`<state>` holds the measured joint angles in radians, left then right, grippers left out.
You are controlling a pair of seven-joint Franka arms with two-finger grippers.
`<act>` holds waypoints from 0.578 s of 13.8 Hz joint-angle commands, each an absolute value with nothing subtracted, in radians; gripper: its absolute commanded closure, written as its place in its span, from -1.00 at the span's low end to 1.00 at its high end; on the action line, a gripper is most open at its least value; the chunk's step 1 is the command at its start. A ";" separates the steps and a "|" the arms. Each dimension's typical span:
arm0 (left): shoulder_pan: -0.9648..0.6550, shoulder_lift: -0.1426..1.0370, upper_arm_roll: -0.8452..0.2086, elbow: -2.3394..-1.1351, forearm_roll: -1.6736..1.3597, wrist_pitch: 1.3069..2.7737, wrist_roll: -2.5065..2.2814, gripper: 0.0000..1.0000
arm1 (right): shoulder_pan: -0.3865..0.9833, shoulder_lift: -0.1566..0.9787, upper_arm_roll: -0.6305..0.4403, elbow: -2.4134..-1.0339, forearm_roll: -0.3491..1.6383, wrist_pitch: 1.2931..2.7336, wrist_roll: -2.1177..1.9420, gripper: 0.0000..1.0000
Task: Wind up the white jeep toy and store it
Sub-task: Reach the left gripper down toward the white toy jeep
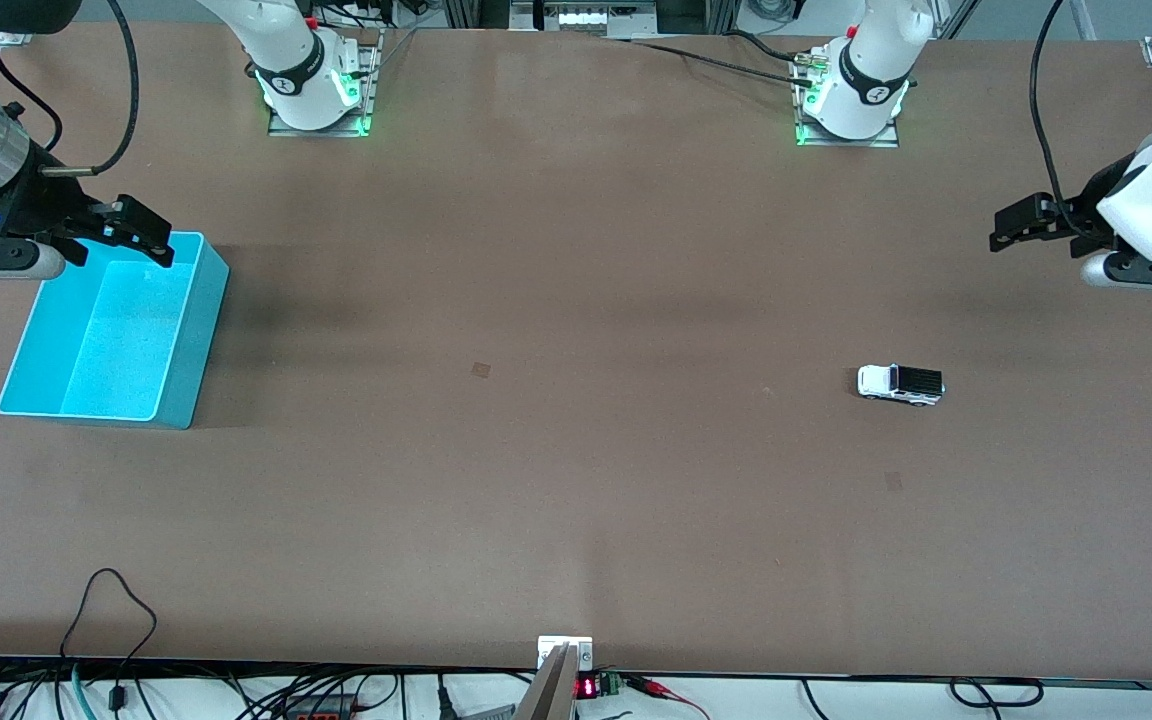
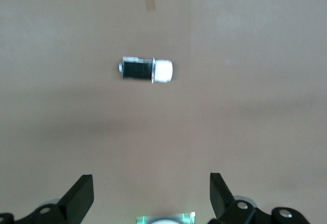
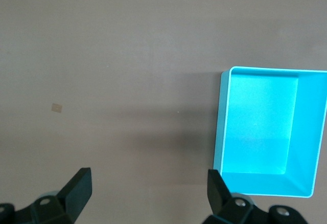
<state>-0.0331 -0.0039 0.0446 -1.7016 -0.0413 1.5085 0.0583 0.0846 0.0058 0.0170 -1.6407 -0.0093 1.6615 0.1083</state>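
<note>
White, black-roofed jeep toy (image 1: pixel 900 383); turquoise bin (image 1: pixel 191 355)

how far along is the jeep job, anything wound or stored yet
Nothing looks done yet. The white jeep toy sits untouched on the table toward the left arm's end, and the turquoise bin holds nothing. Nothing is in hand: the left gripper and right gripper are both open, up in the air. Picking up, winding and storing are all left.

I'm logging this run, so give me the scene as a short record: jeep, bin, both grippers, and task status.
jeep: on the table toward the left arm's end, on its wheels, untouched
bin: turquoise, empty, toward the right arm's end
left gripper: open, in the air above the table, holding nothing
right gripper: open, over the bin's edge, holding nothing
status: jeep not yet picked up or stored
</note>
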 commanded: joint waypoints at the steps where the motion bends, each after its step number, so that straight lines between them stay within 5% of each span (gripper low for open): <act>1: -0.041 0.014 0.035 -1.674 -0.040 1.415 0.072 -1.00 | 0.084 -0.018 0.020 -1.661 -0.015 1.655 0.110 -1.00; 8: -0.028 0.075 0.034 -1.695 -0.026 1.391 0.524 -1.00 | 0.084 -0.018 0.020 -1.661 -0.015 1.654 0.109 -1.00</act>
<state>-0.0352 0.0355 0.0340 -1.7043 -0.0413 1.3760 0.3808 0.0846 0.0058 0.0170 -1.6407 -0.0093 1.6607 0.1083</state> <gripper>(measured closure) 0.000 0.000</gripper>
